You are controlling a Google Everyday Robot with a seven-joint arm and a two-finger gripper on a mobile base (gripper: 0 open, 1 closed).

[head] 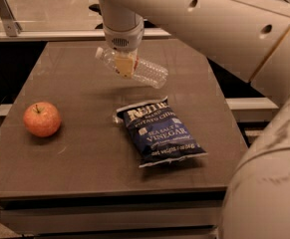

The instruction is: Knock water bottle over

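The water bottle (147, 72) is clear ribbed plastic with a white cap. It lies tilted almost flat, cap to the upper left and base to the lower right, over the far middle of the brown table (74, 148). My gripper (125, 64) comes down from above and is shut on the bottle's middle, with a yellowish finger pad (126, 68) across its front. The bottle is held clear of the table.
A red apple (42, 119) sits at the table's left. A blue bag of sea salt and vinegar chips (160, 132) lies right of centre, just in front of the bottle. My white arm (224, 29) fills the upper right. A metal rail (45, 34) runs behind the table.
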